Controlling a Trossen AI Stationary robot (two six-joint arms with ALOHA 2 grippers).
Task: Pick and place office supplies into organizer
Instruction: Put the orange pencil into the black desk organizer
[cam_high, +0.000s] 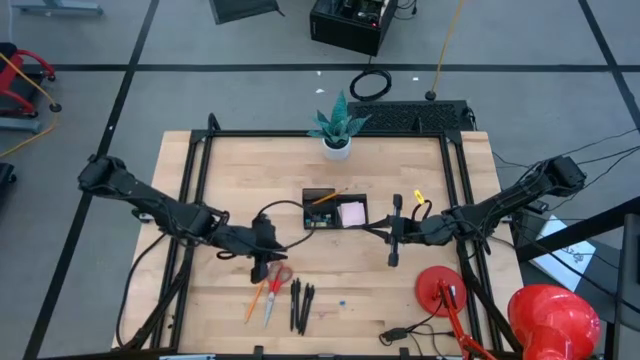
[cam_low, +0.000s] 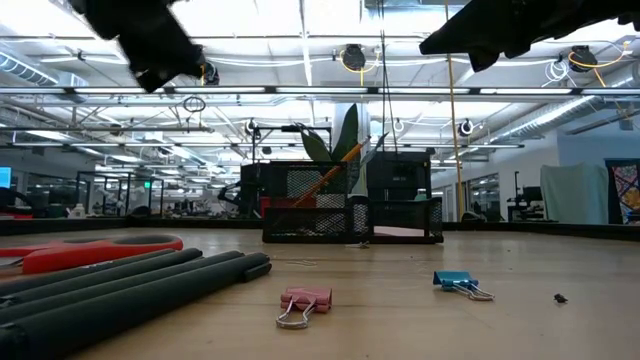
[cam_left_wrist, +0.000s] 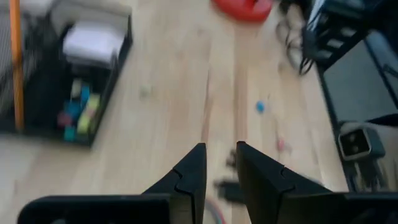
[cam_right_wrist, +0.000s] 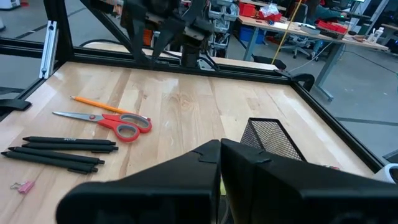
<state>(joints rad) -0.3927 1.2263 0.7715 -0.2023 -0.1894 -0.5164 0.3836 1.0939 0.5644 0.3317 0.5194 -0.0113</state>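
The left arm's fingers (cam_high: 262, 268) stand a little apart with something between them, just above the red-handled scissors (cam_high: 277, 290) on the counter (cam_high: 400, 290). The right arm's fingers (cam_high: 394, 258) are shut and empty, at about three o'clock from the organizer (cam_high: 334, 210).

From above, the orange pencil (cam_high: 254, 300) and four black pens (cam_high: 301, 304) lie beside the scissors, at six o'clock from the organizer. I think the left arm should keep hold of the thing between its fingers.

In the low view, the organizer (cam_low: 350, 215) holds an orange pencil leaning up. A pink clip (cam_low: 303, 303) and a blue clip (cam_low: 458, 283) lie on the counter in front.

In the left wrist view, the organizer (cam_left_wrist: 68, 81) holds a pale pad and small colored bits.

In the right wrist view, the scissors (cam_right_wrist: 109, 122) and pens (cam_right_wrist: 62, 152) wait, well apart from the organizer (cam_right_wrist: 273, 140).
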